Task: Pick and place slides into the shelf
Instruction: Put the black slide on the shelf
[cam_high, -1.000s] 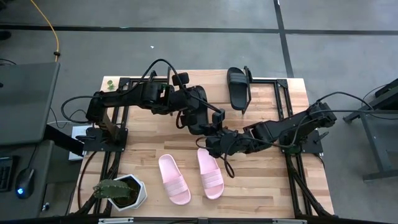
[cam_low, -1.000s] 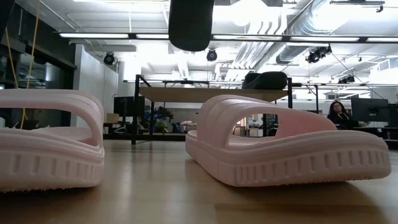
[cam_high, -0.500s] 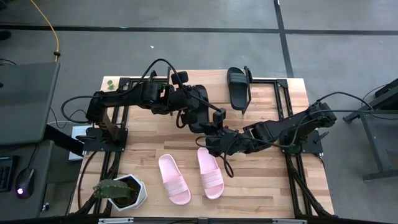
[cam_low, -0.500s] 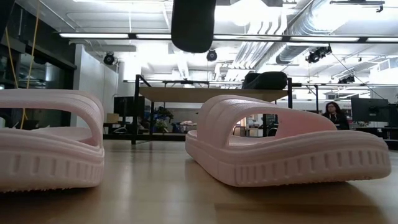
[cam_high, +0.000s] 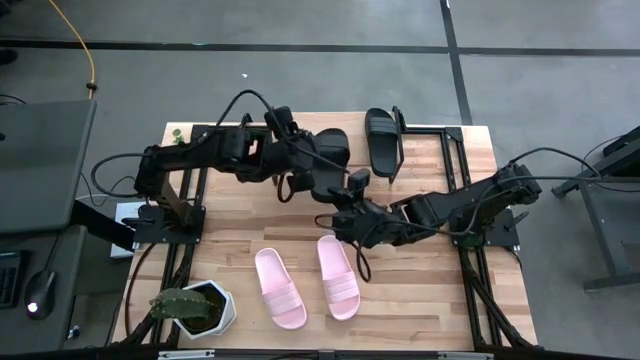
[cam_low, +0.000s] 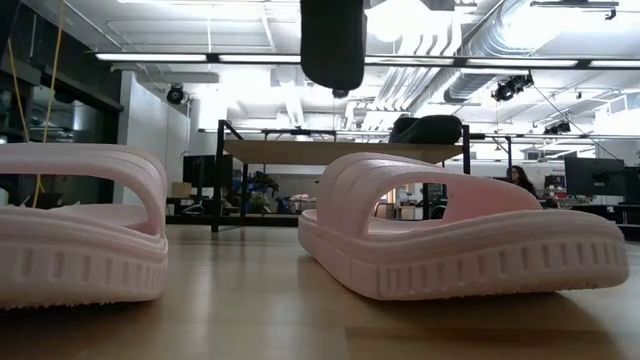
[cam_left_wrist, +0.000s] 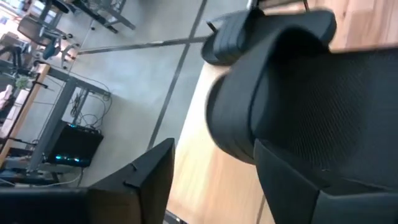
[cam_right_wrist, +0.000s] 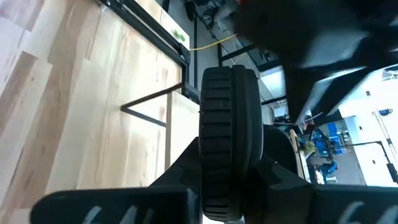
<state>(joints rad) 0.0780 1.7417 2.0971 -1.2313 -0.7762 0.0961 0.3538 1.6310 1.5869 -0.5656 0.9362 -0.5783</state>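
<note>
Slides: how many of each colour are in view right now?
Pink slides: 2, both on the tabletop.
Black slides: 2, one on the shelf, one in the right hand.
Total: 4.

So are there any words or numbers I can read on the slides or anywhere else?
None can be read.
Pink slides: ribbed straps only, no writing shows.
Black slide on the shelf: no writing shows.
Black slide in the right gripper: just ridges.
Room behind: anything there is too small to read.
</note>
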